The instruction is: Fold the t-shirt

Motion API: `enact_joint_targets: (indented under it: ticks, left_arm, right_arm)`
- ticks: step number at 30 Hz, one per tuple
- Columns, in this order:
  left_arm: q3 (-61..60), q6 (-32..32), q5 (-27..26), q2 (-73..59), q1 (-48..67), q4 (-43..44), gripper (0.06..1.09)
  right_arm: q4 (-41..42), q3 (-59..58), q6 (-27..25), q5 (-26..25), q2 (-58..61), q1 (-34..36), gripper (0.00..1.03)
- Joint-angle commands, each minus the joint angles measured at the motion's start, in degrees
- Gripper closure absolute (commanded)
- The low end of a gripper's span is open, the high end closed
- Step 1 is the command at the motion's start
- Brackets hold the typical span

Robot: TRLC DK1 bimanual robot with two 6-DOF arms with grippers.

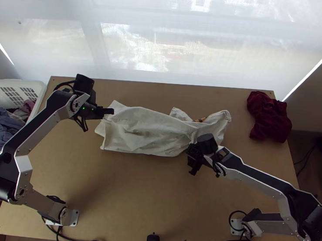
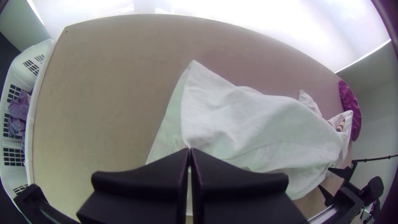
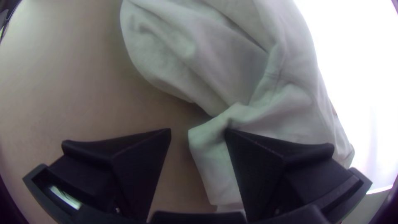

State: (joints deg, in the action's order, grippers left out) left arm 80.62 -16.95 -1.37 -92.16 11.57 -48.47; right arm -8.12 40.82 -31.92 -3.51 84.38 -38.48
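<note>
Flanking the shirt [image 1: 147, 135] are maroon cloth [image 1: 270, 119] and basket [image 1: 40, 92], left end effector [image 1: 111, 111] together, right end effector [image 1: 192, 160] apart.

White fabric t-shirt [image 1: 145, 130], wrinkled, partly bunched, lying lengthwise from beside the left gripper [image 1: 111, 111] to past the right gripper [image 1: 191, 159], crumpled at that end

"How are they coloured?"

"Silver-grey links and black joints, on both the left arm [image 1: 41, 132] and the right arm [image 1: 262, 182]."

"And the wrists?"

"Each has a stout black cylinder [image 1: 206, 143]. Green lights [image 1: 83, 108] glow on the left one, beside looping black cables [image 1: 63, 85]."

"The ends?"

"The left pincer [image 1: 111, 111] and right pincer [image 1: 194, 159] have wide, wedge-shaped black fingers [image 3: 139, 166]."

"Bottoms?"

"Pale metal base plates [image 1: 74, 218]."
</note>
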Motion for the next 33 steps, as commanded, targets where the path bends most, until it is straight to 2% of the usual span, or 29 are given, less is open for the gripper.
enact_joint_targets:
  ticks: [1,3,5,9,12,18,33]
  left_arm:
    - [-0.29,0.25,-0.04,-0.04,-0.50,0.39,1.05]
    - [-0.11,0.16,-0.04,-0.21,-0.41,0.48,1.05]
    - [0.15,0.25,-0.04,-0.39,-0.32,0.48,1.05]
    - [0.50,0.25,-0.04,-0.65,-0.32,0.48,1.05]
    - [0.86,0.34,-0.04,-0.65,-0.41,0.48,1.05]
    - [1.03,0.51,-0.30,-0.30,-0.50,0.48,1.05]
    - [3.14,1.04,-0.30,6.91,-1.82,-2.95,1.05]
  right_arm:
    - [1.79,0.84,-0.07,-1.85,4.04,1.92,0.40]
    - [2.23,1.28,-0.16,-2.38,5.01,2.88,0.40]
    - [2.49,1.81,-0.25,-2.38,5.53,3.50,0.48]
    - [2.49,2.69,-0.60,-2.38,5.62,4.29,0.80]
    - [2.49,3.04,-0.77,-2.38,5.27,5.17,0.99]
    - [-0.05,4.18,-0.95,-2.29,1.84,7.28,1.00]
    - [-17.98,16.14,-1.30,-1.50,-14.24,13.08,1.00]
